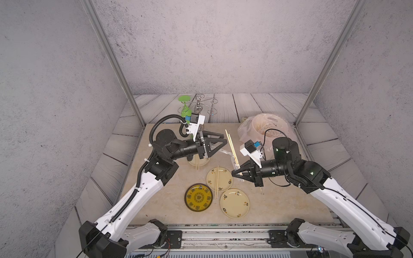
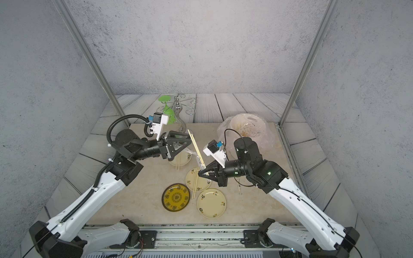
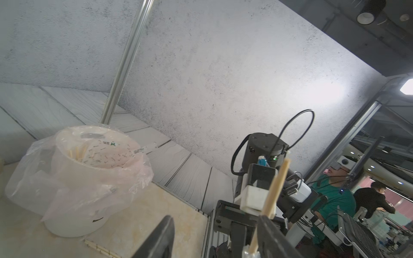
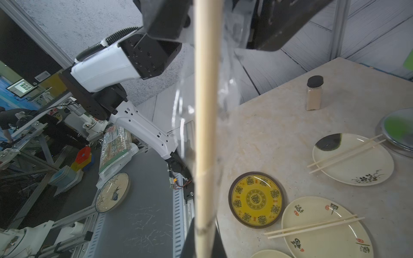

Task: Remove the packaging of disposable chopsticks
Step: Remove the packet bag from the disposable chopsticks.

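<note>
In both top views the yellow plate (image 1: 198, 197) (image 2: 175, 197) carries rings of dark emblems, too small to read. Three cream plates lie beside and beyond it. The middle cream plate (image 1: 224, 178) and the farthest cream plate (image 1: 203, 163) each hold one loose pair of sticks. Beyond the yellow plate the right gripper (image 1: 234, 173) (image 2: 200, 173) is clamped on the lower end of the disposable chopsticks (image 1: 231, 145) (image 2: 195, 146). The packaging (image 1: 225, 152) hangs crumpled from them. The left gripper (image 1: 225, 138) (image 2: 190, 138) sits just beside them, jaws parted, gripping nothing. Well beyond the yellow plate a white bin (image 1: 254, 129), lined with a pinkish bag, holds sticks and printed sleeves.

In the left wrist view a green-marked label in the bin is unreadable. The left gripper's fingers (image 3: 161, 239) stand wide apart, with the held pair just beside one.

In the right wrist view the clear sleeve drapes the held pair. The yellow plate repeats one round character, and one cream plate bears brush characters and red seals that I cannot read. A black-capped jar (image 4: 314, 96) stands well apart from the yellow plate.
</note>
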`<state>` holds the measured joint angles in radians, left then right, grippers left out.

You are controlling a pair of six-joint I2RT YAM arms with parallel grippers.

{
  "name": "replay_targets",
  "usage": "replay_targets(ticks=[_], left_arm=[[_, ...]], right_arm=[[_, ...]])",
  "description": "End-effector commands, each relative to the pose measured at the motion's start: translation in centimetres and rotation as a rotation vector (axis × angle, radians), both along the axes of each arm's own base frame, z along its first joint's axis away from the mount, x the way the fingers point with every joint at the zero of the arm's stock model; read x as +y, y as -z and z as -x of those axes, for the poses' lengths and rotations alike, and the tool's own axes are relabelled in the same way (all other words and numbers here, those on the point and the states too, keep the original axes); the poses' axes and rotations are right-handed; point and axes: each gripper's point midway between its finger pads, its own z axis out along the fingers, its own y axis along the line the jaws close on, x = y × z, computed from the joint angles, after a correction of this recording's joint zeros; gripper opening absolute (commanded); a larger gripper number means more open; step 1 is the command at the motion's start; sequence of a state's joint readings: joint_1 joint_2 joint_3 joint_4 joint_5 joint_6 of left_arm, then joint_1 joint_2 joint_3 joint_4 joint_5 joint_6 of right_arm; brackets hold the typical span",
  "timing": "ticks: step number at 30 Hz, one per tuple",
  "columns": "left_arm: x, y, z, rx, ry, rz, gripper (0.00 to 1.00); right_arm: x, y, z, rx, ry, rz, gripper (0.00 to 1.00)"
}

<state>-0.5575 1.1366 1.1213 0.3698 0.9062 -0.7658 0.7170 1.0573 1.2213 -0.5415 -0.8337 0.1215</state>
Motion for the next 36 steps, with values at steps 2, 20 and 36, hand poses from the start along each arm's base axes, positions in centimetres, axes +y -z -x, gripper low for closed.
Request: replay_targets(ticks=[2, 20, 36], left_arm=[[0.2, -1.7, 2.4, -0.06, 0.117, 0.035, 0.6], [4.9, -0.7, 2.5, -0.252, -0.076, -0.062, 0.63], [5.0, -1.5, 3.1, -0.251, 0.001, 0.021, 0.6]], right_arm=[[0.5, -0.2, 0.9, 0.021, -0.068, -0.015, 0.0], [0.2, 0.5, 2.6, 0.019, -0.163, -0.028, 0.0], [0.4, 0.0, 5.5, 0.08, -0.355, -0.1, 0.0]])
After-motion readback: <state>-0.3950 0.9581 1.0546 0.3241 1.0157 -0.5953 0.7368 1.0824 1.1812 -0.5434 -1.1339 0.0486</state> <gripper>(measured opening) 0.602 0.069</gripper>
